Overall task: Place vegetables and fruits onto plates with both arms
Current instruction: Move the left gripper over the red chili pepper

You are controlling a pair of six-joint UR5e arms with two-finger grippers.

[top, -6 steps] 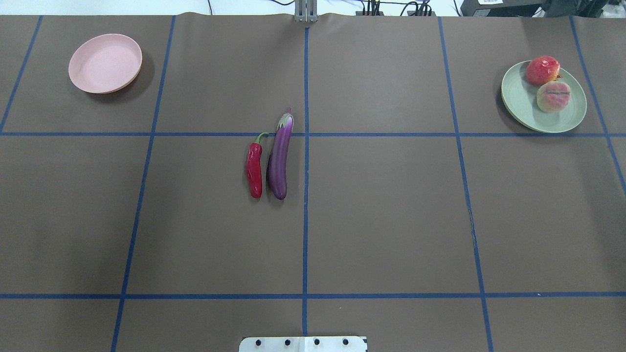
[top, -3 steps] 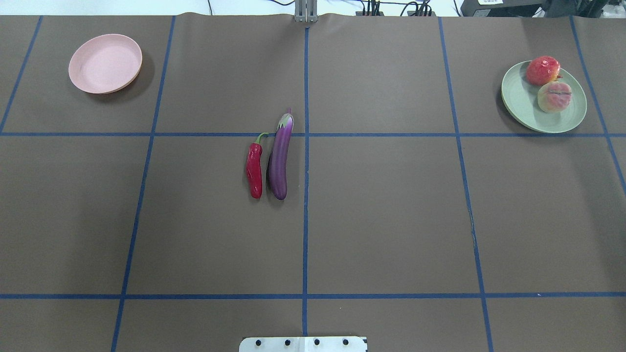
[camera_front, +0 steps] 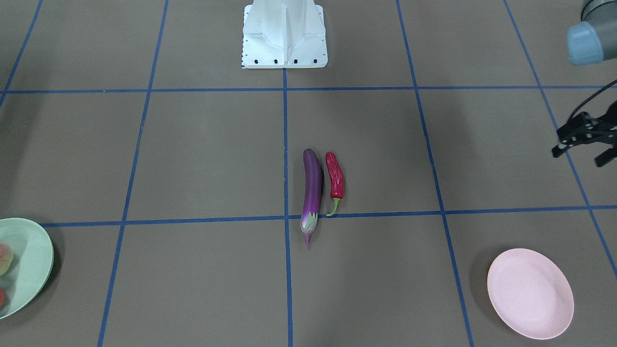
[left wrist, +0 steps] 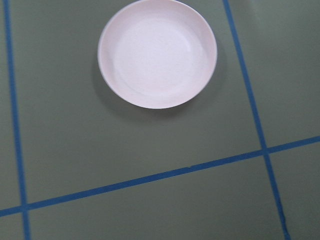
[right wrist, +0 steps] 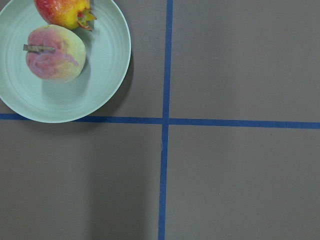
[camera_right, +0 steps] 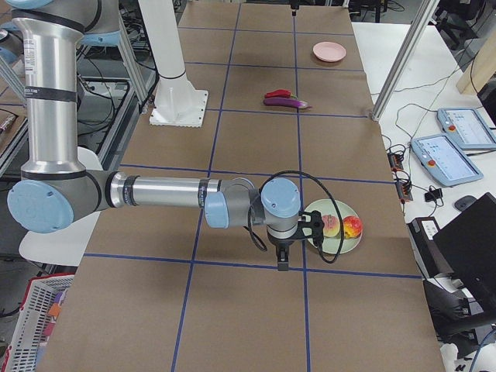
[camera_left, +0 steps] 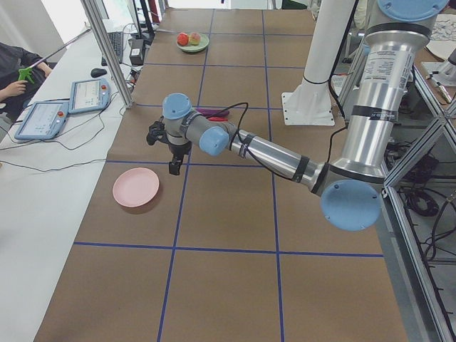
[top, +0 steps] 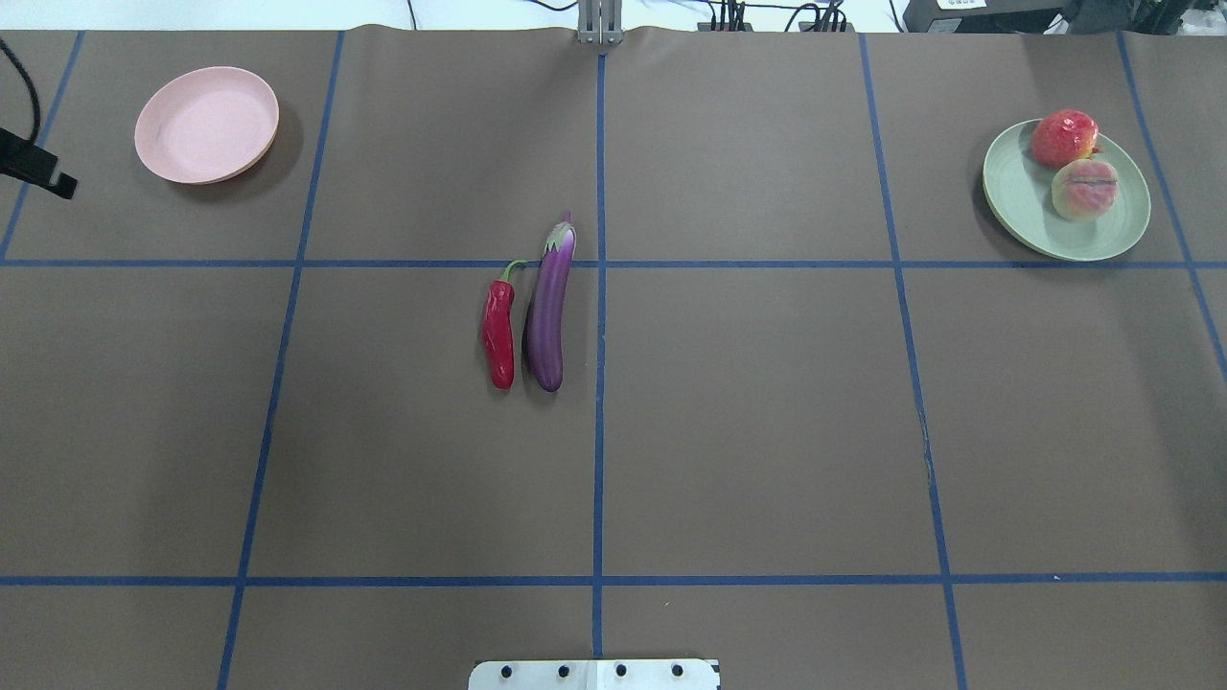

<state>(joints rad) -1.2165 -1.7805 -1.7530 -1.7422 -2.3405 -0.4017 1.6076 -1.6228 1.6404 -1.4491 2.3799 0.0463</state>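
The purple eggplant and the red chili lie side by side at the table's middle, also in the front view: the eggplant and the chili. The peach and the pomegranate sit on the green plate at the far right. The pink plate is bare at the far left. My left gripper is open and empty, above the table beside the pink plate. My right gripper hangs beside the green plate; I cannot tell if it is open.
The white pedestal base stands at the robot's edge of the table. Blue tape lines divide the brown mat into squares. A metal post stands at the far edge. Tablets lie on a side table.
A part of my left gripper has come into the overhead view at its left edge, near the pink plate. The vegetables, fruits and plates have not moved.
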